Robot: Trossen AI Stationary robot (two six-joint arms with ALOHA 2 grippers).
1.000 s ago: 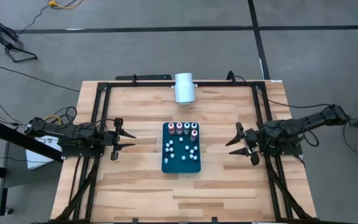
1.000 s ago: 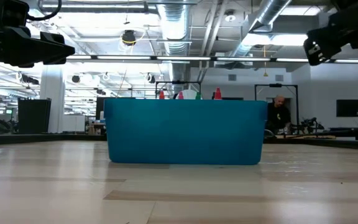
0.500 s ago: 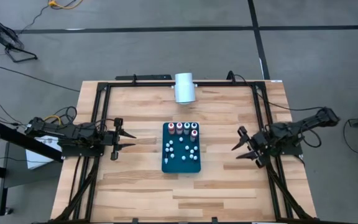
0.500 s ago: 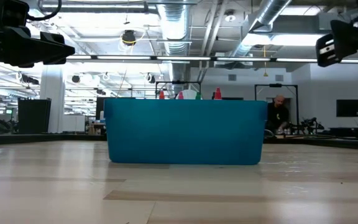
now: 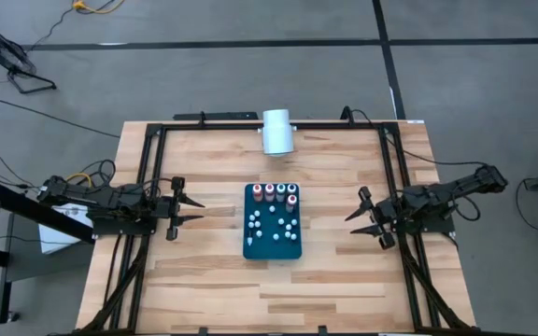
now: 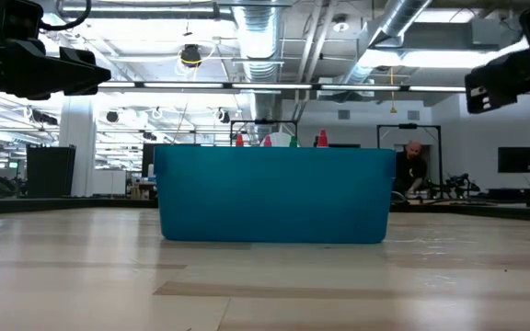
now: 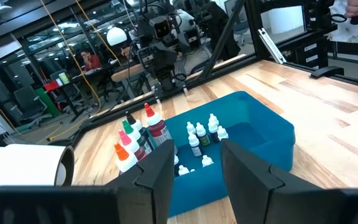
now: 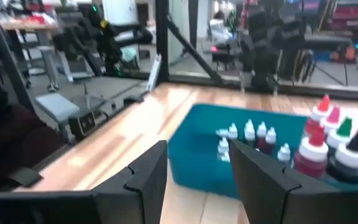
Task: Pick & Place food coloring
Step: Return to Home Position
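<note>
1. The food coloring [image 5: 274, 210] sits inside a blue bin [image 5: 274, 251] in the middle of the wooden table [image 5: 213, 271].
2. Four taller bottles [image 5: 280, 193] stand upright in a row at the bin's far end. Their caps [image 8: 324, 103] are red, pink, green and black.
3. The small whitish bottles [image 7: 195, 144] are scattered over the rest of the bin's floor, some upright and some lying on their sides.
4. From table height only the tips of the tall caps [image 6: 322, 138] peek over the bin's wall.
5. The left gripper [image 5: 197, 211] hangs to the left of the bin, well apart from it. It points toward the bin with its fingers [image 7: 157, 180] partly open and nothing between them.
6. The right gripper [image 5: 361, 217] hangs to the right of the bin, also well apart. It faces the bin with its fingers [image 8: 148, 174] parted and empty.
7. A large white cylinder [image 5: 276, 131] lies at the table's far edge, beyond the bin.
8. A person [image 6: 413, 170] is in the room beyond the table.
</note>
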